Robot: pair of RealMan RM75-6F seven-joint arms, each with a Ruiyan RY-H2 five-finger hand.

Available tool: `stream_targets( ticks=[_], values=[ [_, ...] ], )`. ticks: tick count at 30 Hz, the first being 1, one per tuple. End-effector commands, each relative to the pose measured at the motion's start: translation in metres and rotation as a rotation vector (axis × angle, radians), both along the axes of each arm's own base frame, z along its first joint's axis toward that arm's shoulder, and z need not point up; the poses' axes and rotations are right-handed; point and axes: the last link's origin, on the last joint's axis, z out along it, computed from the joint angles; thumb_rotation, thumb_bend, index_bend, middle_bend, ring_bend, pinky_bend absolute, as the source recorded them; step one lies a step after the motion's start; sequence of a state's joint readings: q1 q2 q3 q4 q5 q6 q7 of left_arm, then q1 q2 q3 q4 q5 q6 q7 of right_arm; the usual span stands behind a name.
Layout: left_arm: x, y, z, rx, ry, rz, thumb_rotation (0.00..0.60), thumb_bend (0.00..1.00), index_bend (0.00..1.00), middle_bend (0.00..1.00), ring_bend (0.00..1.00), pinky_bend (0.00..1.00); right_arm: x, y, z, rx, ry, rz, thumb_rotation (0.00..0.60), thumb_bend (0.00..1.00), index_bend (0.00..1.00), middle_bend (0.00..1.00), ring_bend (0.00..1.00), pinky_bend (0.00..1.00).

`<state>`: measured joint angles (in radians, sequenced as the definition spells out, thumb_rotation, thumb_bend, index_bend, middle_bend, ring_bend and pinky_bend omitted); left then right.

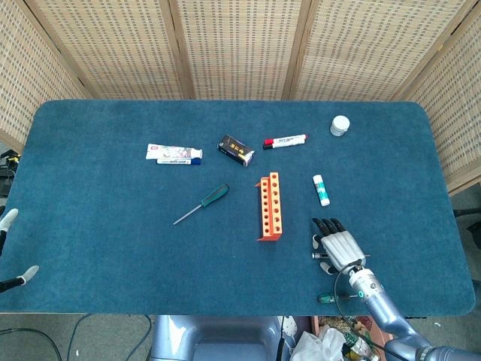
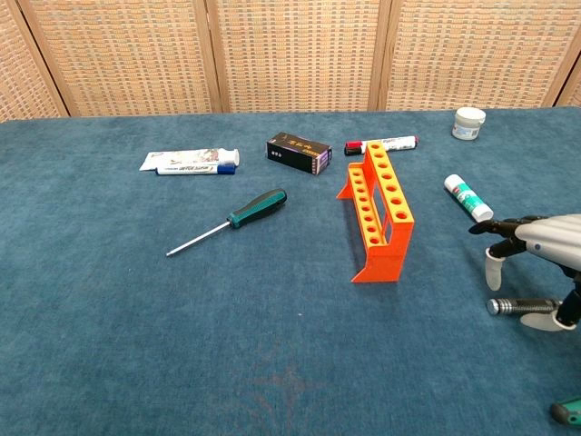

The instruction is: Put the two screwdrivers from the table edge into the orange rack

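The right hand hovers with fingers spread over the silver screwdriver, holding nothing, just right of the orange rack. The left hand shows only fingertips; it is open and empty.

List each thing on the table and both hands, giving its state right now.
Orange rack: upright, holes empty.
Silver screwdriver: lying flat under the right hand.
Small green screwdriver: flat at table edge.
Large green screwdriver: flat, untouched.
Right hand: fingers spread, holding nothing.
Left hand: at table edge, holding nothing.

Three screwdrivers, one rack, three markers.
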<state>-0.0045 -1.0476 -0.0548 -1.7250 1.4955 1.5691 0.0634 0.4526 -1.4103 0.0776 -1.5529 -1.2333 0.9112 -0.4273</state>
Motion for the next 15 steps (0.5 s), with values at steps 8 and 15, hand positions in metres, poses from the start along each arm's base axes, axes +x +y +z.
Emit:
stream_targets(
  ticks=[8, 15],
  values=[
    [0.0001, 0.0007, -0.0018, -0.002, 0.003, 0.001, 0.600, 0.00, 0.00, 0.00, 0.00, 0.00, -0.0084, -0.0005, 0.0007, 0.002, 0.037, -0.014, 0.600, 0.30, 0.41, 0.00, 0.00, 0.00],
    [0.0000, 0.0021, -0.0035, -0.006, 0.007, 0.001, 0.600, 0.00, 0.00, 0.00, 0.00, 0.00, -0.0095, -0.0001, -0.0033, 0.010, 0.037, -0.009, 0.600, 0.31, 0.44, 0.00, 0.00, 0.00]
  ],
)
